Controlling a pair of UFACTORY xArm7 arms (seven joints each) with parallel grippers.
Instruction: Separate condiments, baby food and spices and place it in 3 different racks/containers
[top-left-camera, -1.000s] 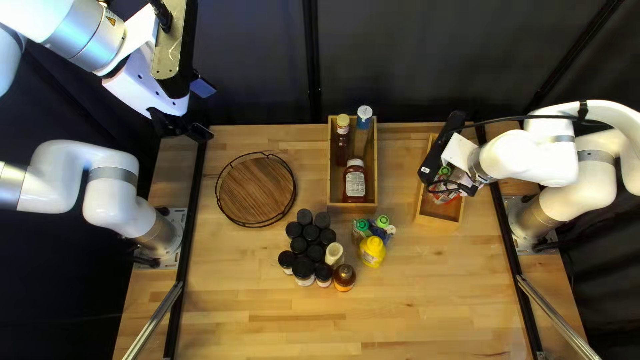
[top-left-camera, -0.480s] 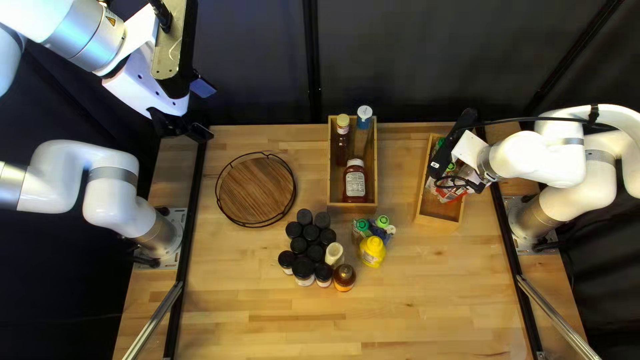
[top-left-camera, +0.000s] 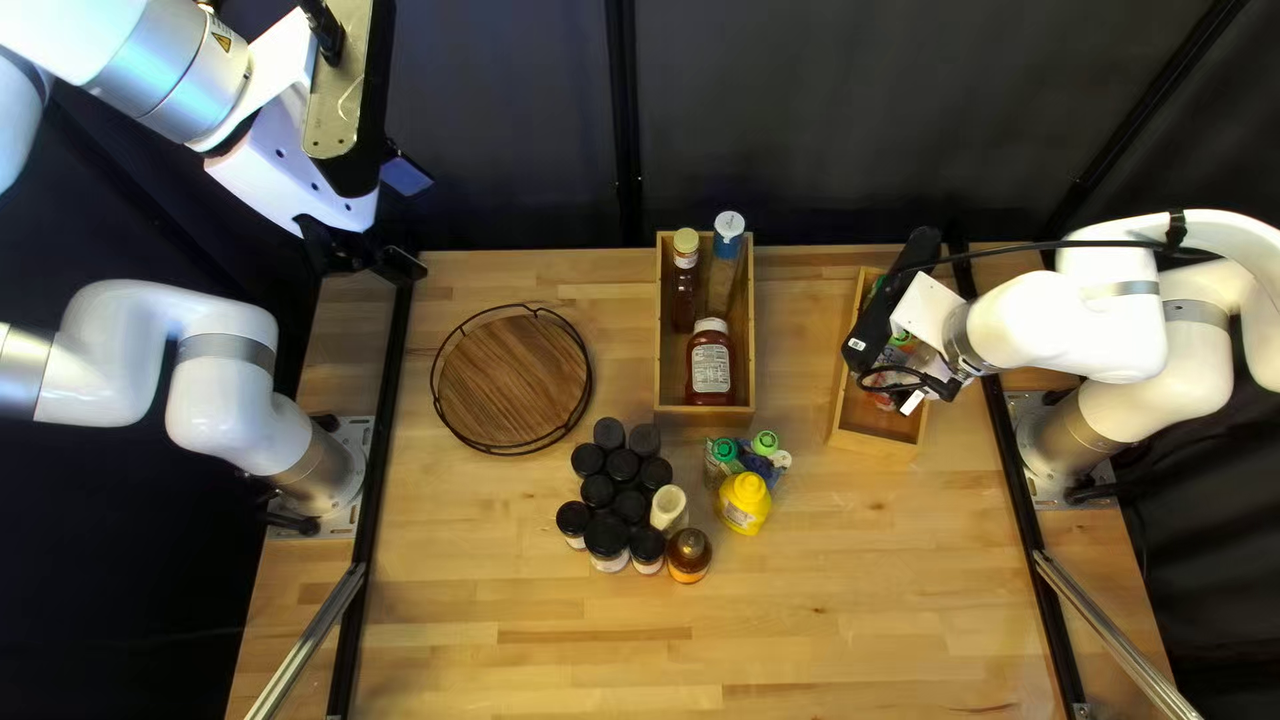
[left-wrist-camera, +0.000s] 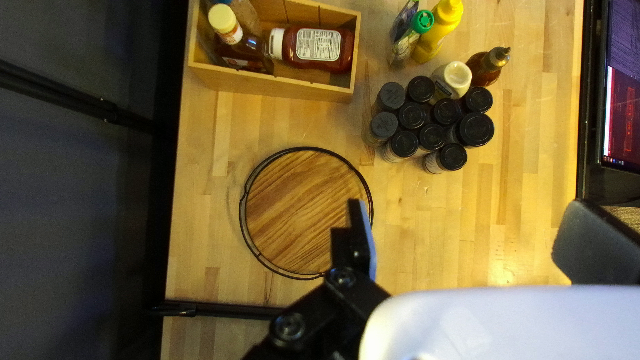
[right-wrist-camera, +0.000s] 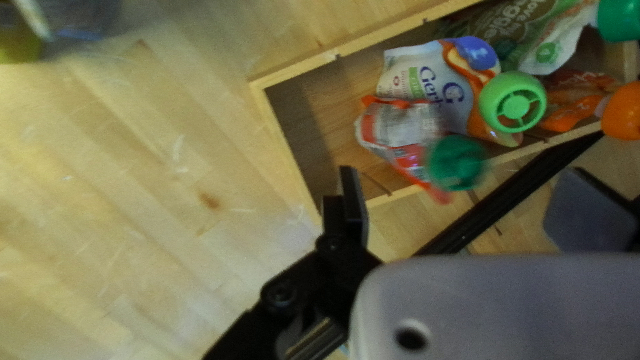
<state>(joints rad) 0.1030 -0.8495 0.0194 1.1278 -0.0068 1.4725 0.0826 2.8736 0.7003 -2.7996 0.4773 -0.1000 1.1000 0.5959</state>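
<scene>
In the top left view my right gripper (top-left-camera: 939, 388) is over the right wooden box (top-left-camera: 880, 436), its fingertips hidden. In the right wrist view the gripper (right-wrist-camera: 463, 190) is open beside the box's near wall, with a red-white pouch (right-wrist-camera: 400, 130) and other baby food pouches (right-wrist-camera: 427, 80) lying inside. My left gripper (top-left-camera: 404, 220) stays high at the far left corner; in its wrist view the gripper (left-wrist-camera: 467, 220) is open and empty. The middle box (top-left-camera: 704, 415) holds a ketchup bottle (top-left-camera: 710, 367) and two other bottles. Black-capped spice jars (top-left-camera: 623, 466) cluster in front.
The round wooden tray (top-left-camera: 511, 379) with a black wire rim stands left of the middle box. Several capped pouches (top-left-camera: 764, 464), a yellow mustard bottle (top-left-camera: 744, 503), a pale-topped bottle (top-left-camera: 668, 508) and an amber bottle (top-left-camera: 690, 555) stand beside the jars.
My right gripper first shifted slightly right, then back left and a little toward the near edge, staying over the right box. The left arm has not moved.
</scene>
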